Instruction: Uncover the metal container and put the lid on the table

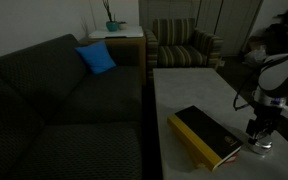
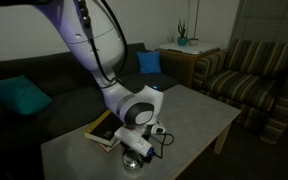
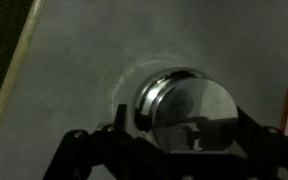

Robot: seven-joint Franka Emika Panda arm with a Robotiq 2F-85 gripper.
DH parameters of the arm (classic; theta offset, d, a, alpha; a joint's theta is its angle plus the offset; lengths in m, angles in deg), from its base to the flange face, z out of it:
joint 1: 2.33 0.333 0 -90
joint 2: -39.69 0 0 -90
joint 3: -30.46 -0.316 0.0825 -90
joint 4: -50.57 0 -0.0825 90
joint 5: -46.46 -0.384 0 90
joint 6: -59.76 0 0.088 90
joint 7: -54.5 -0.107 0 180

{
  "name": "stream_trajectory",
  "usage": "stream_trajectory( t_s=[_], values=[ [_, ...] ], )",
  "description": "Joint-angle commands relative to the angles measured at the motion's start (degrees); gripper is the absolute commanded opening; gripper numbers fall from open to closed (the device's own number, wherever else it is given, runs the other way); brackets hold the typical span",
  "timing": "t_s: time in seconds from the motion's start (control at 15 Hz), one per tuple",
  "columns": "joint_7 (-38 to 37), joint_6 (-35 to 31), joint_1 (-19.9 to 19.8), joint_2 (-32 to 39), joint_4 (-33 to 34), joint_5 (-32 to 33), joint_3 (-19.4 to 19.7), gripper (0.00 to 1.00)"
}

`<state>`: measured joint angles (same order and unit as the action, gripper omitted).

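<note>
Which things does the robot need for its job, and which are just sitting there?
For the job: metal container, lid, table, gripper.

Just lying about: black-and-yellow book, blue cushion, sofa, striped armchair, potted plant.

Item counts. One table (image 1: 184, 85). On it, one black-and-yellow book (image 1: 206, 135) near the long edge by the sofa, and one metal container (image 3: 189, 100) just beside the book. One robot arm (image 2: 94, 40) with one gripper (image 3: 184, 130). One dark sofa (image 1: 54, 100) along a long edge, with three cushions, one blue (image 2: 149, 62), one teal and one brownish. One striped armchair (image 2: 229, 65) (image 2: 284, 110). One side table (image 2: 191, 51) bearing one plant (image 2: 182, 38).
</note>
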<state>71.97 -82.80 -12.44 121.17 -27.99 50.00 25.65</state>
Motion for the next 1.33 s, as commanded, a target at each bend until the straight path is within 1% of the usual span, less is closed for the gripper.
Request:
stream_trajectory(
  t_s=[0.0, 0.2, 0.4, 0.6, 0.73, 0.8, 1.0, 1.27],
  values=[
    [-3.6, 0.4, 1.0, 0.8, 1.2, -1.3, 1.3, 1.00],
    [-8.0, -1.1, 1.4, -2.0, -3.2, -0.6, 1.7, 1.00],
    [-11.2, -4.8, 2.1, -5.1, -8.7, 0.0, 2.2, 1.00],
    [-13.0, -9.2, 2.8, -7.9, -13.6, 0.5, 2.6, 1.00],
    [-12.9, -12.1, 4.2, -9.2, -15.8, -0.3, 3.7, 1.00],
    [-12.8, -13.7, 4.7, -9.5, -16.5, 0.0, 4.2, 1.00],
    [-12.2, -15.3, 5.2, -9.7, -17.0, 0.1, 4.7, 1.00],
    [-10.7, -14.6, 4.4, -8.2, -14.9, 0.2, 4.1, 1.00]
  ],
)
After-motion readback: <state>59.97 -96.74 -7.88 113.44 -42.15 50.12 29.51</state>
